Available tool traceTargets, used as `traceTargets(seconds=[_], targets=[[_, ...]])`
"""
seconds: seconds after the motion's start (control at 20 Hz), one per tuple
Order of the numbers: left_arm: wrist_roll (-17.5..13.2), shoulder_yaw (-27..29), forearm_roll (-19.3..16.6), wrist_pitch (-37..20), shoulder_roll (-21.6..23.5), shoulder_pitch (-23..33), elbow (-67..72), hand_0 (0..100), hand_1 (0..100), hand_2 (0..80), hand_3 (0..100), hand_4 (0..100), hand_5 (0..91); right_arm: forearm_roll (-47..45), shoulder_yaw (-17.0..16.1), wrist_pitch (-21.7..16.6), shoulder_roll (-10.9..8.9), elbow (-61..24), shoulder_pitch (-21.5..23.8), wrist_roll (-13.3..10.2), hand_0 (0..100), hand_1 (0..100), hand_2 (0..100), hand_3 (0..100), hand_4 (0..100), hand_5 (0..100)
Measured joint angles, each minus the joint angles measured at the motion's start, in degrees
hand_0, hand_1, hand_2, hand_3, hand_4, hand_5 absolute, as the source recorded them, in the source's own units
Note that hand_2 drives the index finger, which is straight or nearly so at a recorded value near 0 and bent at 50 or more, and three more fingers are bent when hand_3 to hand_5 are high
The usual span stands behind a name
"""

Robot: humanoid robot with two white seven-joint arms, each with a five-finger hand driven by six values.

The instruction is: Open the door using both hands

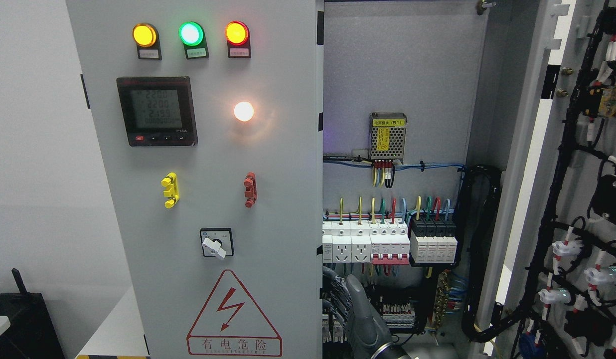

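Far left: dark box (19, 319) low against a white wall. Left door (213, 199) closed, grey, carrying three lamps (190, 34) up top lit amber, green, red-orange, a meter (157, 110), a glowing white light (243, 111), yellow handle (170, 190), red handle (249, 189), rotary switch (216, 243) and a shock-warning triangle (233, 314). Cabinet inside exposed: power supply (387, 136), row of breakers (387, 242). Robot hand (355, 311) at bottom centre, fingers open at the closed door's edge; which arm, cannot tell. Right door (562, 199) swung wide open, wiring (572, 239) on its inner face
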Motion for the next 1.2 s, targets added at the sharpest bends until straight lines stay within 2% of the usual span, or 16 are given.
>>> traceTargets(seconds=[0.5,1.0,1.2], targets=[[0.0,0.0,0.0,0.0,0.0,0.0,0.0,0,0,0.0,0,3,0.0,-1.6,0.2,-0.2,-0.65,1.9,-1.7,0.4,0,0,0,0,0,0],[0.0,0.0,0.0,-0.1,0.0,0.0,0.0,0,0,0.0,0,3,0.0,-2.4,0.3,0.1,-1.24,2.8,-2.6,5.5,0,0,0,0,0,0],[-0.1,0.0,0.0,-0.2,0.0,0.0,0.0,0,0,0.0,0,3,0.0,-2.7,0.3,0.1,-1.54,3.0,-3.0,6.2,0,0,0,0,0,0]])
